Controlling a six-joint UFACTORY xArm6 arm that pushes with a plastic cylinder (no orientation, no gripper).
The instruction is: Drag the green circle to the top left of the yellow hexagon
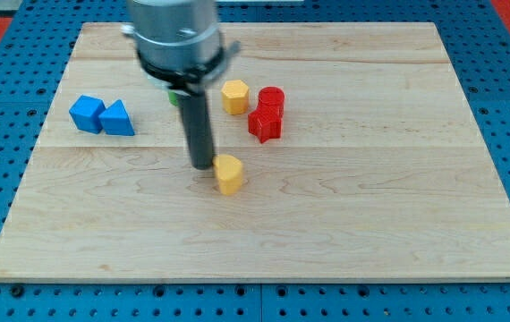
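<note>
My tip (204, 166) rests on the board just left of a small yellow block (229, 174), touching or almost touching it. The yellow hexagon (234, 96) lies above that, near the board's upper middle. The green circle (173, 97) shows only as a thin green sliver behind the rod and the arm's grey body, left of the yellow hexagon. Most of it is hidden. My tip is below and slightly right of the green sliver.
A red cylinder (271, 97) and a red block (265, 124) sit just right of the yellow hexagon. A blue block (86, 114) and a blue triangular block (118, 119) lie together at the view's left on the wooden board (371, 206).
</note>
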